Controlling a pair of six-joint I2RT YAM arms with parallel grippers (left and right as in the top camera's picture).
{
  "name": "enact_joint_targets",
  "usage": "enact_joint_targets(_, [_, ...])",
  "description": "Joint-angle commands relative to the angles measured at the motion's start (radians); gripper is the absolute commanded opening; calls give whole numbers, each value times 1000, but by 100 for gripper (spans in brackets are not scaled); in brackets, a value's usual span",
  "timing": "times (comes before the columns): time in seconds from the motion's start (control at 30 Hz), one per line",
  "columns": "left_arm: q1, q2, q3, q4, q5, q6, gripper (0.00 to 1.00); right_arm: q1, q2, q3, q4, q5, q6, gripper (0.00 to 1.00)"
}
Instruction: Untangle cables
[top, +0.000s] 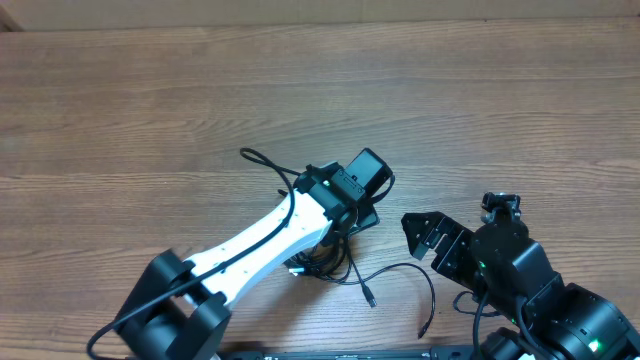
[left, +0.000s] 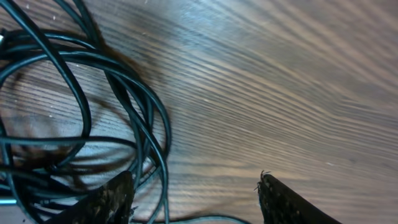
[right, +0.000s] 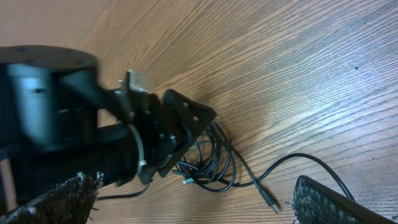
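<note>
While the cables (top: 330, 265) lie bunched on the tabletop (top: 150, 100) beside one finger of the left claw (left: 196, 180), outside its partly spread, empty gap, a sideways shift is judged needed; the right claw (right: 198, 182), spread wide, is held farther off.

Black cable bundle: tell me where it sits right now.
Overhead view: the knotted bundle of thin black cables lies on the wooden table just below centre, partly under the left hand, its loose plug-tipped strands trailing toward the right hand.
</note>
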Motion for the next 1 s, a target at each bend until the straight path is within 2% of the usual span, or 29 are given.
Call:
enact_joint_targets(0.0, [-7, 47, -8, -4, -30, -24, 64, -3, -3, 4, 3, -1, 5, 100])
enact_joint_targets(0.13, [-6, 95, -8, -3, -65, -24, 63, -3, 0, 4, 3, -1, 4, 100])
enact_joint_targets(0.37, [-3, 111, -7, -3, -73, -24, 52, -3, 0, 4, -31, 0, 4, 100])
enact_joint_targets(0.6, [21, 111, -7, -13, -71, -24, 52, -3, 1, 4, -80, 5, -1, 100])
enact_joint_targets(0.8, [48, 109, -6, -127, -42, -25, 47, -3, 0, 4, -132, 26, 0, 100])
enact_joint_targets(0.97, [85, 95, 16, -198, -12, -24, 50, -3, 0, 4, -131, 32, 0, 100])
